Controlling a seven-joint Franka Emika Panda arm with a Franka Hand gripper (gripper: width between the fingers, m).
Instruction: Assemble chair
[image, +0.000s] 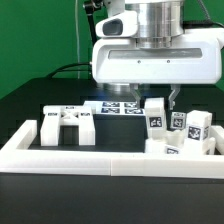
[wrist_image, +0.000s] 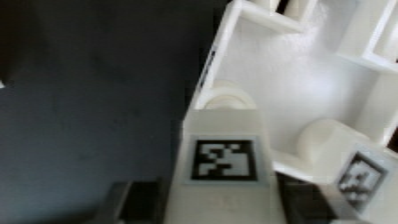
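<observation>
Pincer low over table, hanging right above tagged post of chair. Wrist view: tagged post sits in gap beside dark fingers; gripped or merely straddled, cannot tell. More posts cluster at 3 o'clock of it. Bracket piece well apart at 9 o'clock. Border wall at 6 o'clock.

Right side crowded. Tagged posts stand packed close together under my claw, with slim gaps between them. Wrist view: near post fills the middle, second post just beside it, slab piece behind. Border wall bars the front edge. Bracket piece stands at the exterior view's left. Bare table between it and the posts is open passage.
</observation>
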